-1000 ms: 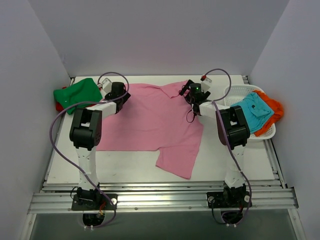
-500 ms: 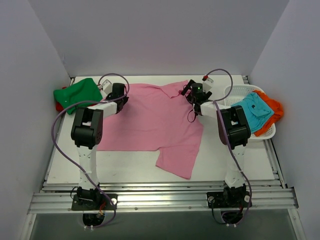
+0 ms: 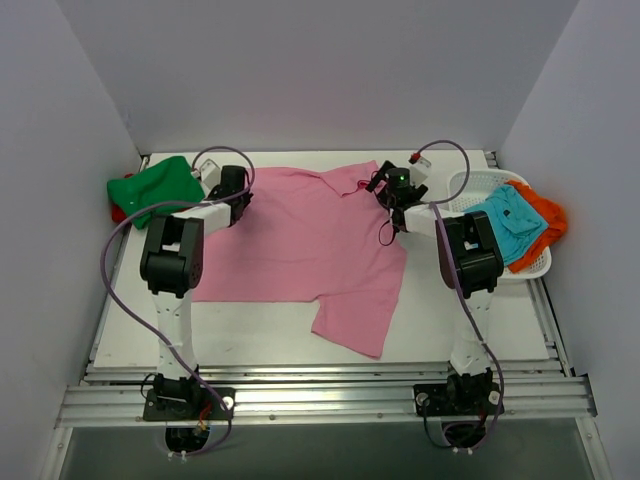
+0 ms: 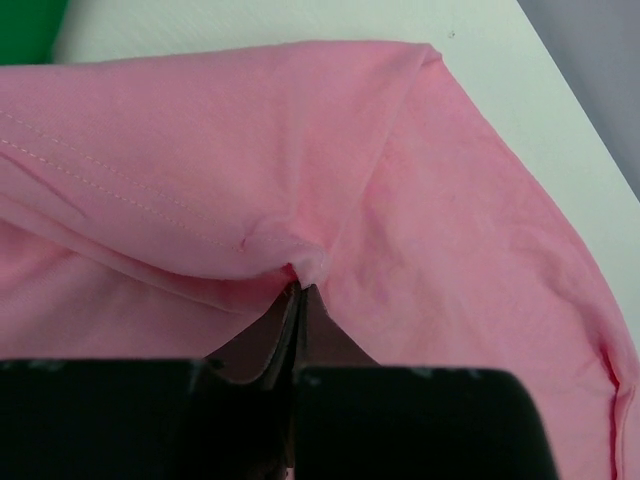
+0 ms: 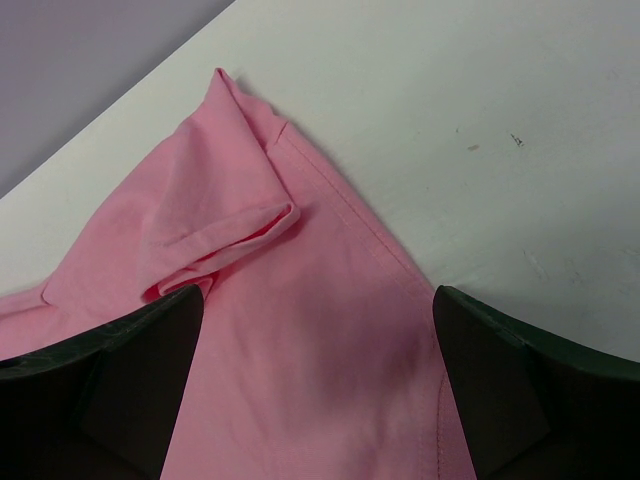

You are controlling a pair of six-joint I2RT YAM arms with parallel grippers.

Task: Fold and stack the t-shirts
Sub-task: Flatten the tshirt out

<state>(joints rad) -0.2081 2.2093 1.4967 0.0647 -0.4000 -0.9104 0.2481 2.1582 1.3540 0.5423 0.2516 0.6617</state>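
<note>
A large pink t-shirt [image 3: 300, 240] lies spread on the white table. My left gripper [image 3: 238, 190] is at its far left edge. In the left wrist view this gripper [image 4: 300, 290] is shut on a small pinched fold of the pink cloth [image 4: 450, 200]. My right gripper [image 3: 392, 190] hovers open over the shirt's far right corner. In the right wrist view its fingers [image 5: 130, 350] straddle flat pink cloth [image 5: 230, 200] beside a folded flap, holding nothing. A green t-shirt [image 3: 155, 185] lies on a red one [image 3: 118, 212] at the far left.
A white mesh basket [image 3: 478, 180] stands at the right with a teal shirt [image 3: 508, 225] and an orange shirt [image 3: 545, 215] draped in it. Grey walls close in the table on three sides. A metal rail runs along the near edge.
My left gripper has closed on a fold of the pink shirt. Both grippers have crept slightly apart sideways.
</note>
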